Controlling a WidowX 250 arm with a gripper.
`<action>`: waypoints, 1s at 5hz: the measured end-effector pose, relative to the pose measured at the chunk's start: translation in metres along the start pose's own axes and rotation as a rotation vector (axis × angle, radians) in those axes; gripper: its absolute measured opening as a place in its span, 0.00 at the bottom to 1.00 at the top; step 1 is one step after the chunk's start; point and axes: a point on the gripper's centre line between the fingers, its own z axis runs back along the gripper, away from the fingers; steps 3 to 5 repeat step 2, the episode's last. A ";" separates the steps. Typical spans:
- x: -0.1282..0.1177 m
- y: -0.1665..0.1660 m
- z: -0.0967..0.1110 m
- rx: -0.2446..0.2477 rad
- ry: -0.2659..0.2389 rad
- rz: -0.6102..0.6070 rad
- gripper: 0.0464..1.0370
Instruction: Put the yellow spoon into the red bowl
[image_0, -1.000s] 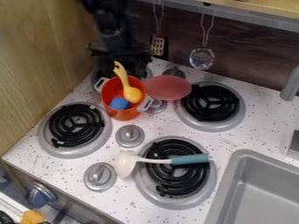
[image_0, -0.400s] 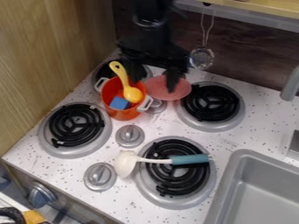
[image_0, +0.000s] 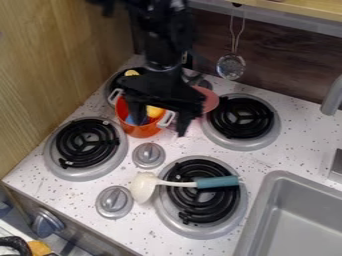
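The gripper (image_0: 159, 121) is released, its two fingers spread over the orange-red pot (image_0: 139, 131). Below it, the yellow spoon (image_0: 154, 111) sits in the pot, its bowl showing between the fingers, its handle mostly behind the arm; contact is unclear. A blue block (image_0: 129, 120), partly hidden by one finger, shares the pot. Just right of the gripper, the arm partly covers the red bowl (image_0: 212, 101). Farther right is a burner (image_0: 272, 120); nearer the camera, a blue-handled ladle (image_0: 217, 182) lies across another.

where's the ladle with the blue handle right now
In the camera view, the ladle lies across the front-right burner, its white bowl toward the knobs at left.
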 end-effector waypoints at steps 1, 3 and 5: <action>0.003 0.033 -0.005 0.023 0.001 0.049 0.96; 0.011 0.067 -0.022 0.035 -0.002 0.062 0.96; 0.011 0.067 -0.022 0.035 -0.002 0.062 0.96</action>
